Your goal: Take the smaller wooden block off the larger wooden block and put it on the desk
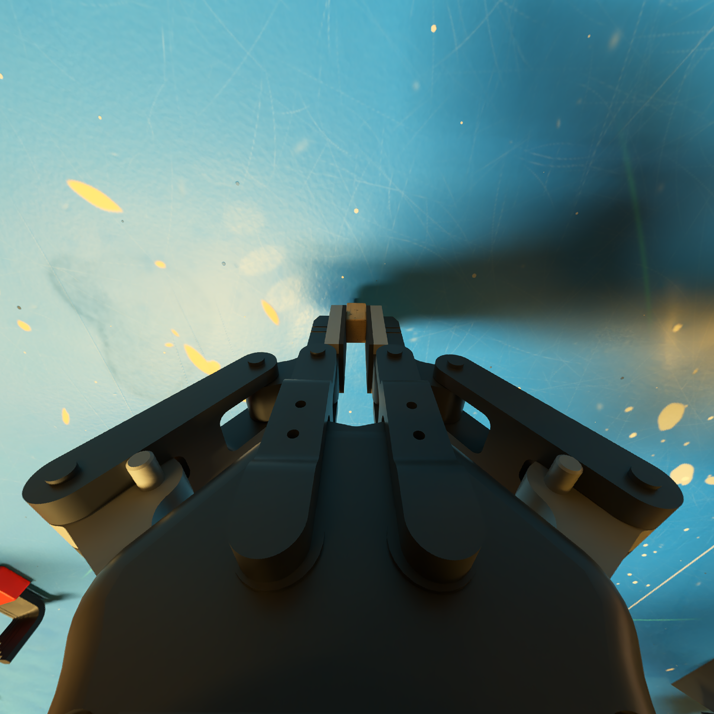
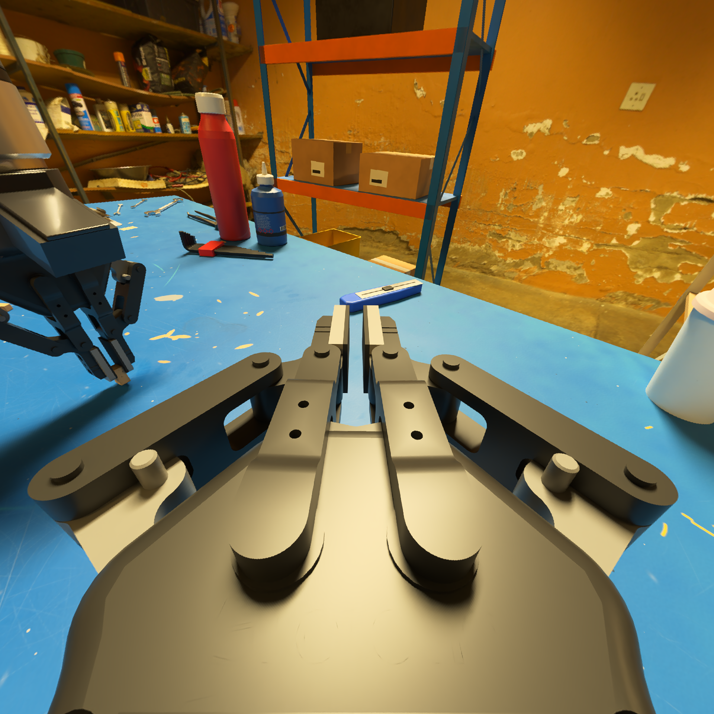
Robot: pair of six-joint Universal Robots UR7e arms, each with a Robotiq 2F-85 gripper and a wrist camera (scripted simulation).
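Smaller wooden block [image 1: 356,322] sits pinched between the two pads of my left gripper [image 1: 356,324], clenched on it at the very fingertips, and the left wrist view puts it low over the blue desk [image 1: 193,154], with a dark shadow spreading right from the tips. I cannot tell from that view whether the block touches the surface. My right wrist view gives me the side angle I lack there: the left gripper [image 2: 115,367] comes in from the left edge, angled down, with the pale block [image 2: 123,376] at its tips right at the desk [image 2: 270,328] top, touching or nearly so. My right gripper [image 2: 356,324] holds nothing; its pads are drawn close with only a narrow slit of blue between them, so I read it as closed on air. Just past its tips lies a blue utility knife [image 2: 380,295] near the desk's far edge. Farther out to the left stand a red bottle [image 2: 222,170] with a white cap and a blue glue bottle [image 2: 268,212] beside it, with a red-and-black tool [image 2: 216,249] lying flat in front of them. A white container [image 2: 684,371] sits at the right edge. Only the left wrist view shows a red-and-black object [image 1: 15,602] at its lower left corner. I see the larger block in neither view.
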